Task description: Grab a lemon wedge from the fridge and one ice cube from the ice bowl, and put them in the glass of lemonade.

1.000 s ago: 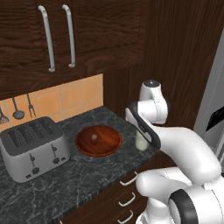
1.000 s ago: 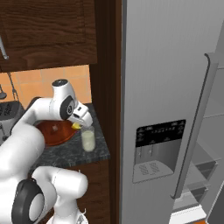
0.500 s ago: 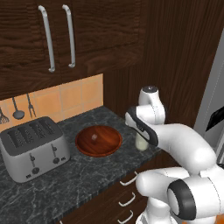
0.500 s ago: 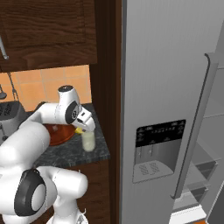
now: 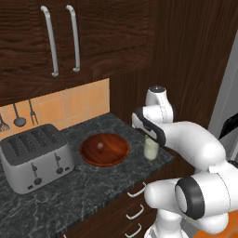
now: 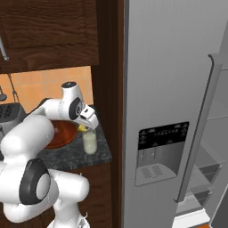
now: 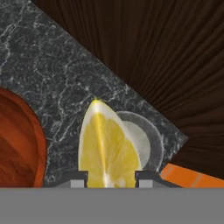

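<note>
Lemon wedge positioned over glass
Hand (image 7: 107,177) grips lemon wedge (image 7: 108,146) above glass of lemonade (image 7: 144,142); release pending, ice cube (image 5: 100,146) remains in ice bowl (image 5: 88,155).

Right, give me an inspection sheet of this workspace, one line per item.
Surface: dark speckled stone counter over drawers with white handles.
Job's things: lemon wedge held above the glass of lemonade; ice bowl beside the glass, one ice cube in it; fridge, one door open on the right.
Clutter: silver toaster on the counter's left.
Hand: hand shut on the lemon wedge, poised over the glass.
Cables: nothing seen.
Surroundings: dark wood cabinets with long handles, orange tiled backsplash, utensils hanging on it.
</note>
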Controlling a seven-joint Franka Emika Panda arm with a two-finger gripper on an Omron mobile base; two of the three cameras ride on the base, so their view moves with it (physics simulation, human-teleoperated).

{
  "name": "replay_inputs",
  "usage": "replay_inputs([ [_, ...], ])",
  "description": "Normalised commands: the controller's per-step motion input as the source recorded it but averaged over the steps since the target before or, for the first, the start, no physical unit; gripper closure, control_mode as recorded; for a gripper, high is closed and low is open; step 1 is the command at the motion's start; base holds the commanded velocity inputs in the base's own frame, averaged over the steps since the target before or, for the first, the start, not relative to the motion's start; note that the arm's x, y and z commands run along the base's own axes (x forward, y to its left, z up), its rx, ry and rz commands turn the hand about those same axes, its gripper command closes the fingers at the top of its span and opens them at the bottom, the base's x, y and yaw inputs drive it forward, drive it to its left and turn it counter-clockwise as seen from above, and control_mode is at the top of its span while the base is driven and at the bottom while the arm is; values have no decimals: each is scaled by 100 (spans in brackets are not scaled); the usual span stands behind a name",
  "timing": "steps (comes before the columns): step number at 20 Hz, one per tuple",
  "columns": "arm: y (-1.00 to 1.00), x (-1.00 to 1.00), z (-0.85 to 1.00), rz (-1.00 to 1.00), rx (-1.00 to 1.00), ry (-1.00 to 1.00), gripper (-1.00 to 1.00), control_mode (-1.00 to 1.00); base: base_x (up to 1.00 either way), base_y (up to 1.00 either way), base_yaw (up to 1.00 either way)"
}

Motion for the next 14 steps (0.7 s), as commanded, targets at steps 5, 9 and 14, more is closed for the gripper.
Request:
replay_inputs([
  [5, -19, 0, -25, 0, 0, -5, 100, -100, 0, 0, 0],
  [9, -3, -5, 0, 0, 0, -6, 100, -100, 0, 0, 0],
  [14, 0, 0, 0, 0, 0, 0, 100, -100, 0, 0, 0],
])
